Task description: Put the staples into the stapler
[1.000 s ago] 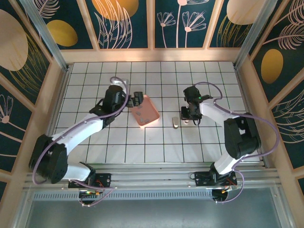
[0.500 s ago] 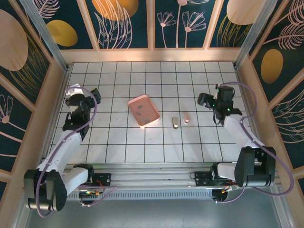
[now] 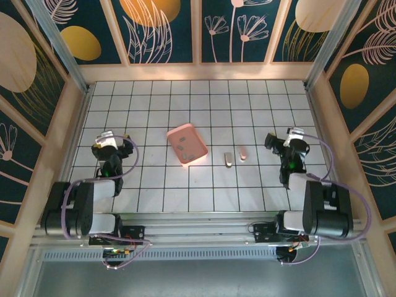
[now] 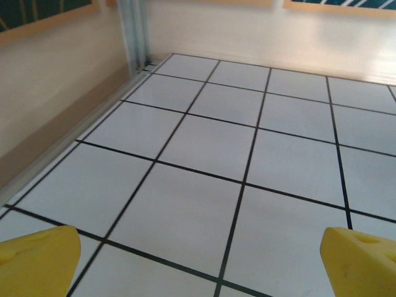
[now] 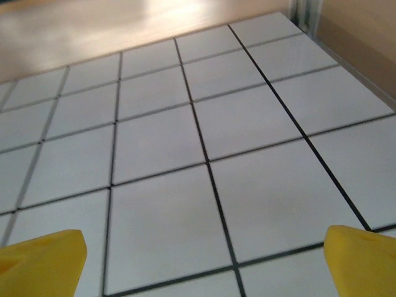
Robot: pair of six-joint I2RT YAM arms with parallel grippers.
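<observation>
The small grey and beige stapler (image 3: 229, 160) lies on the tiled table right of centre, with a short pinkish piece (image 3: 243, 153) just to its right. Tiny dark staples (image 3: 181, 148) lie in the pink tray (image 3: 197, 140) left of the stapler. My left gripper (image 3: 117, 142) is folded back at the left side, far from the tray. Its yellow fingertips (image 4: 37, 260) stand wide apart over bare tiles, so the left gripper (image 4: 204, 263) is open. My right gripper (image 3: 277, 142) sits at the right side, apart from the stapler. In its wrist view the right gripper (image 5: 204, 260) is open and holds nothing.
Wooden walls ring the table, with a metal post (image 4: 133, 31) in the far left corner. White tiles with black lines stretch ahead of both wrists. Both arms are folded over their bases (image 3: 80, 207) at the front edge.
Both arms pulled back from the middle to their own sides and folded down. The right gripper opened and left the pinkish piece lying beside the stapler.
</observation>
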